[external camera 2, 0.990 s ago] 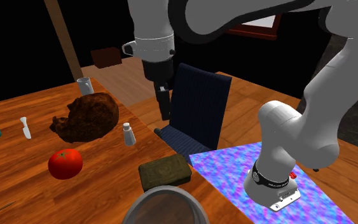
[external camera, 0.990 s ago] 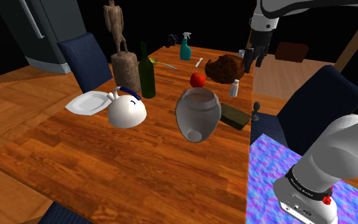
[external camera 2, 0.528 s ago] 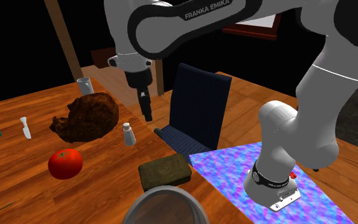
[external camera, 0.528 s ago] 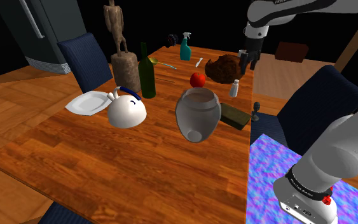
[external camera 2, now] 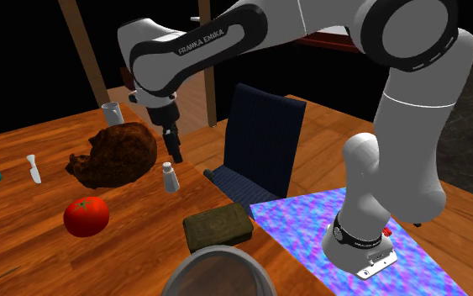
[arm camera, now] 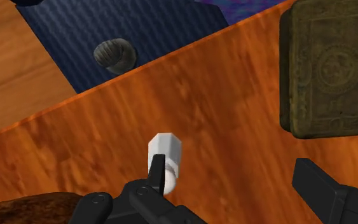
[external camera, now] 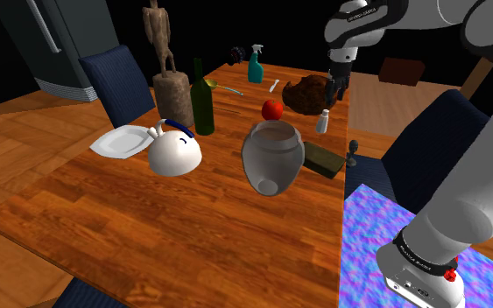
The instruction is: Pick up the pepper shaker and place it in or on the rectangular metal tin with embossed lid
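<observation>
Near dull olive embossed rectangular tin (arm camera: 327, 70): small white faceted shaker (arm camera: 165, 156), upright. Likely light, rigid, slick; grip mid-body across flats. Overhead, black gripper (arm camera: 230, 165) wide open, empty.

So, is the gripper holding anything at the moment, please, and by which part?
Nothing: the gripper hangs open above the pepper shaker, which stands on the table.

The gripper (external camera 2: 174, 156) has swung in from over the blue chair (external camera 2: 264, 139) to above the surface (external camera 2: 24, 244); it now hangs just over the pepper shaker (external camera 2: 170, 177); the arm has rolled across with it.
</observation>
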You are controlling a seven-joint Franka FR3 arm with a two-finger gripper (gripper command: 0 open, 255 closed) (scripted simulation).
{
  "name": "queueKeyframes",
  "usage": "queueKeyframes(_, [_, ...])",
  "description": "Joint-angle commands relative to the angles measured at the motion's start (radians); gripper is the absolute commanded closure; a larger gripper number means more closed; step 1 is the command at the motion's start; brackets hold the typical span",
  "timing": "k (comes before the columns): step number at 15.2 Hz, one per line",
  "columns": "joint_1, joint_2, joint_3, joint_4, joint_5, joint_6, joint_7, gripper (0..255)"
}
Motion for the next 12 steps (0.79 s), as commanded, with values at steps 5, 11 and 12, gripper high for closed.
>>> queueKeyframes(5, [-0.073,0.272,-0.011,0.232,0.105,-0.020,-0.136,0])
queueKeyframes(11, [-0.073,0.280,-0.006,0.174,0.110,0.045,-0.140,0])
queueKeyframes(12, [-0.072,0.282,-0.006,0.163,0.111,0.058,-0.141,0])
